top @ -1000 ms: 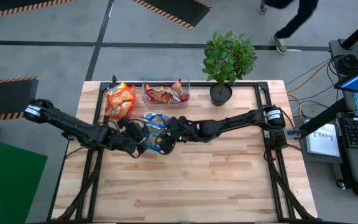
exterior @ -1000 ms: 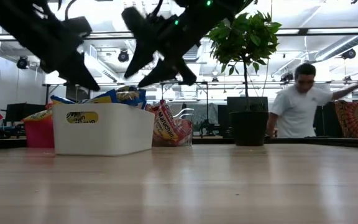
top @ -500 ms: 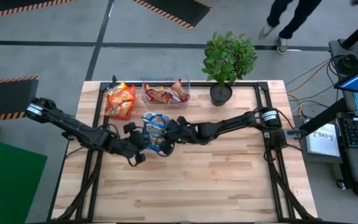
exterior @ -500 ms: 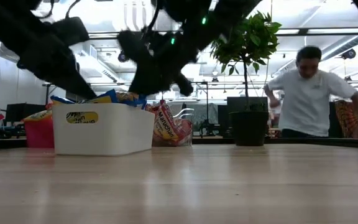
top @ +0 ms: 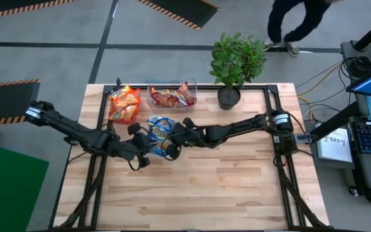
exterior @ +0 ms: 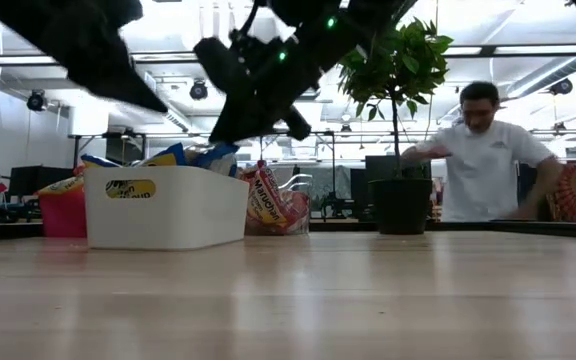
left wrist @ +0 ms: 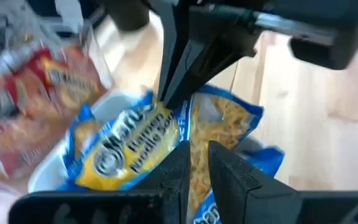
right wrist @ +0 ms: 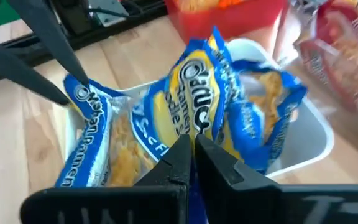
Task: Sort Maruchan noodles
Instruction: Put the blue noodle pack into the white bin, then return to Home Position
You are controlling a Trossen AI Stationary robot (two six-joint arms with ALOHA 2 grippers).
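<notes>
Found, in the high view, the left gripper (top: 142, 153) at the near-left corner of the white tray (top: 151, 156) and the right gripper (top: 171, 143) over the tray's right side, the two close together. Noted blue-and-yellow packets (top: 161, 127) heaped in that tray, orange packets (top: 123, 102) in the red tray (top: 113, 117) behind it, red-brown packets (top: 171, 98) in the clear tray (top: 193, 91), and a potted plant (top: 237, 61) at the table's far edge.

Saw, in the low view, the right gripper (exterior: 220, 132) just above the white tray (exterior: 168, 210), with one blue-and-yellow packet (exterior: 213, 157) poking up under its tip; the left gripper (exterior: 153, 100) higher, over the tray's other end. Made out a person (exterior: 483, 165) beyond the table.

Caught, through the left wrist view, the left gripper (left wrist: 197, 165) with fingers drawn nearly together (only a slit between them) above the packets, and the right gripper (left wrist: 166, 102) pressed together on the edge of a blue-and-yellow packet (left wrist: 129, 146).

Confirmed, in the right wrist view, the right gripper (right wrist: 191, 152) pinching that upright packet (right wrist: 197, 106); left gripper (right wrist: 73, 96) tapering to the corner of a neighbouring packet (right wrist: 89, 143), hold on it unclear.
</notes>
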